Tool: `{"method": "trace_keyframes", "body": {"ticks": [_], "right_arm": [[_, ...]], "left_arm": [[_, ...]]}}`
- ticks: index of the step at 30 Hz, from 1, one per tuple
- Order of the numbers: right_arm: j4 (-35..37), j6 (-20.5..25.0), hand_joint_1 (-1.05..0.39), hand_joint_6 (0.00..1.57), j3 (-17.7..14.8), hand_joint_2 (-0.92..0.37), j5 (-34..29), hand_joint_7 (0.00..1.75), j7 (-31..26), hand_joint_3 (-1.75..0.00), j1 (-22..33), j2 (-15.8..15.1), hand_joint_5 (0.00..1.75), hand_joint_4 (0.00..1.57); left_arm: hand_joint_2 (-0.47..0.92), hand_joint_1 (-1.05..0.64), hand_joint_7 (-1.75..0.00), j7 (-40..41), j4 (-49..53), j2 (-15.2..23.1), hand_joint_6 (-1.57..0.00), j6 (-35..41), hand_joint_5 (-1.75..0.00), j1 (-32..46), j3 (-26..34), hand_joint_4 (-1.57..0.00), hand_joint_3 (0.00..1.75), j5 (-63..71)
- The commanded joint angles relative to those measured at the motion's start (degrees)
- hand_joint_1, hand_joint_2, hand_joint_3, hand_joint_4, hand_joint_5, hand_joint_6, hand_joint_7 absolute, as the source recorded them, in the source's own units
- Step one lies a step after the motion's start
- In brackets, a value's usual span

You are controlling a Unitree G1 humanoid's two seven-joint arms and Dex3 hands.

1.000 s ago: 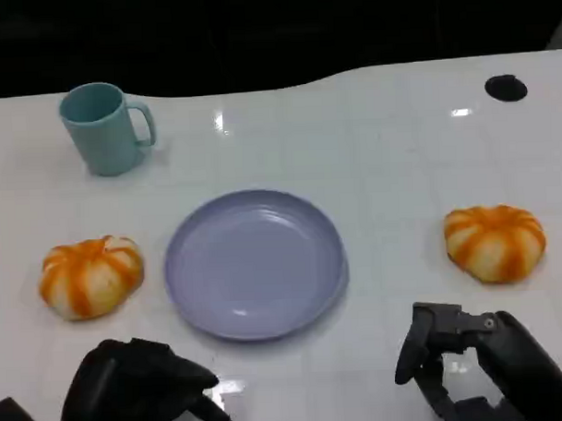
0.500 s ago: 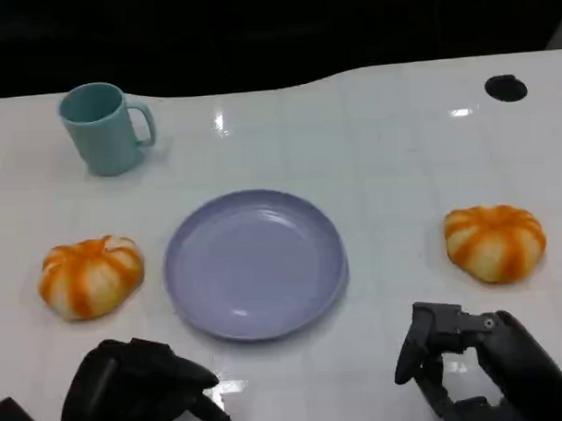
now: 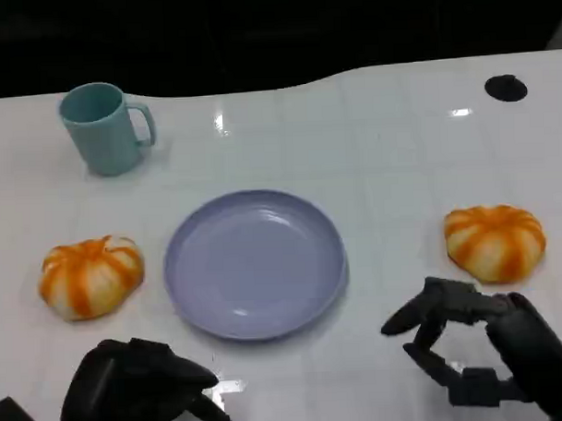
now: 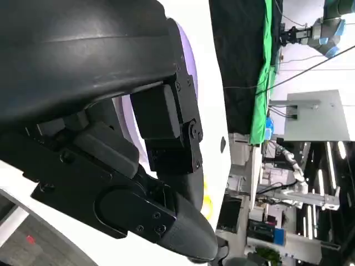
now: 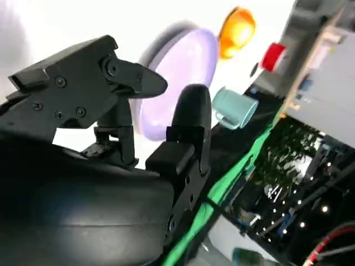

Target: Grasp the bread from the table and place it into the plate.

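**Both hands empty at the near edge, two breads flanking the plate**

A round lilac plastic plate lies flat near the middle of the white glossy surface, with nothing on it. Two round orange-and-white striped pumpkin-shaped breads sit on the surface on either side of it. The left bread lies just beside the plate's left rim with a narrow strip of bare surface between them. The right bread lies toward the right edge, well apart from the plate's right rim, with a wide open stretch of surface between.

The right hand hovers at the near right corner, just in front of the right bread and not touching it. Its fingers are spread apart and hold nothing; they point toward the plate. In the right wrist view the same hand shows its fingers parted, with the plate beyond them.

The left hand sits low at the near left edge, in front of the left bread, fingers curled in with nothing in them.

A teal ceramic mug stands upright near the far left corner, well apart from everything else. A small black round hole marks the far right corner. The far edge curves against a dark background.
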Motion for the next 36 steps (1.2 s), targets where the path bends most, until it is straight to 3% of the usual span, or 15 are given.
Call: {"method": "trace_keyframes", "body": {"ticks": [1, 6, 12, 20, 22, 24, 36], "right_arm": [[-0.87, -2.36, -0.25, 0.61, -2.02, -0.70, -7.98, 0.57, -5.98, -0.47, -1.98, -2.67, 1.11, 0.45], [-1.94, -2.17, -0.32, 0.62, -2.24, -0.86, -18.53, 0.25, -12.76, -0.16, -3.31, -5.63, 0.81, 0.36], [-7.26, 3.53, -0.40, 0.53, -1.82, -0.87, -29.99, 0.09, -17.43, -0.04, -3.61, -8.89, 0.63, 0.21], [-9.02, 6.56, -0.41, 0.51, -0.38, -0.87, -31.10, 0.05, -18.55, -0.02, -3.36, -10.10, 0.63, 0.16], [-12.92, 12.89, -0.45, 0.44, -0.74, -0.86, -38.75, 0.02, -16.86, -0.01, -3.95, -11.92, 0.60, 0.06], [-15.06, 16.50, -0.48, 0.40, -0.54, -0.85, -42.37, 0.01, -16.14, -0.01, -4.07, -12.74, 0.59, 0.01], [-16.48, 20.20, -0.48, 0.39, 1.90, -0.85, -41.99, 0.01, -16.84, 0.00, -3.89, -14.34, 0.60, 0.00]], "left_arm": [[0.77, -1.05, -0.13, -0.42, 0.32, 1.07, -1.57, 0.24, -0.36, -0.07, 0.53, -1.57, 0.00, -0.58], [0.77, -1.05, -0.13, -0.54, 0.60, 1.12, -1.57, 0.05, -0.36, -0.22, 0.49, -1.57, 0.00, -0.51], [0.77, -1.05, -0.13, -0.17, 0.49, 1.10, -1.57, -0.15, -0.36, -0.16, 0.43, -1.57, 0.00, -0.17], [0.77, -1.05, -0.13, -0.18, 0.48, 1.08, -1.57, -0.15, -0.37, -0.16, 0.44, -1.57, 0.00, -0.20], [0.77, -1.05, -0.13, 0.01, 0.50, 0.97, -1.57, -0.02, -0.37, -0.22, 0.40, -1.57, 0.00, -0.14], [0.77, -1.05, -0.13, 0.09, 0.51, 0.92, -1.57, 0.03, -0.37, -0.25, 0.38, -1.57, 0.00, -0.11], [0.77, -1.05, -0.14, 0.09, 0.51, 0.92, -1.57, 0.03, -0.36, -0.26, 0.38, -1.57, 0.00, -0.11]]}}
